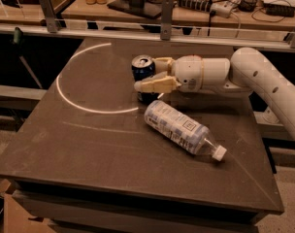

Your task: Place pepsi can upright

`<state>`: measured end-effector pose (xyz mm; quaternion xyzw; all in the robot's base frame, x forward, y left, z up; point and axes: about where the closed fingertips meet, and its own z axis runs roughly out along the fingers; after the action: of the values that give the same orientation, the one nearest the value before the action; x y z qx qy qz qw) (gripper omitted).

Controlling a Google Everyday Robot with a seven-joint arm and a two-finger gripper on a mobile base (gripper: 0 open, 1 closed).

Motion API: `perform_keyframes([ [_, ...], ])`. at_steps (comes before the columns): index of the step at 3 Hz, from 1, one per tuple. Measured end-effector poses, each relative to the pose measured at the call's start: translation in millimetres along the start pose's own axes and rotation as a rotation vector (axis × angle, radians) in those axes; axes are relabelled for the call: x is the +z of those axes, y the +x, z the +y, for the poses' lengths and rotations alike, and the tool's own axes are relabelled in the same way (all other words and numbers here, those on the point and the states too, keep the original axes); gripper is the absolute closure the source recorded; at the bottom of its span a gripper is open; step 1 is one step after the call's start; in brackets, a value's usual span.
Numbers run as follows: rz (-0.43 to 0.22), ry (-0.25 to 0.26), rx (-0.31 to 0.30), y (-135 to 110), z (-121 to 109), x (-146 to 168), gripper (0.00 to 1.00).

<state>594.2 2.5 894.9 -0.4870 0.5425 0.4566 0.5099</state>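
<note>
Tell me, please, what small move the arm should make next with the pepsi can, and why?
Probably spread the claw and back it away to the right. The pepsi can already appears upright on the table, silver top up, with the claw's fingers on either side of it and the plastic bottle lying close by.
</note>
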Motion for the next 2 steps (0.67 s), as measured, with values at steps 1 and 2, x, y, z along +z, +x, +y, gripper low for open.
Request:
perform_keyframes([
  [1,0.021,-0.002,-0.009,-2,2,-9,0.0],
  [2,0.071,0.02,-0.036,-14,3,-39,0.0],
])
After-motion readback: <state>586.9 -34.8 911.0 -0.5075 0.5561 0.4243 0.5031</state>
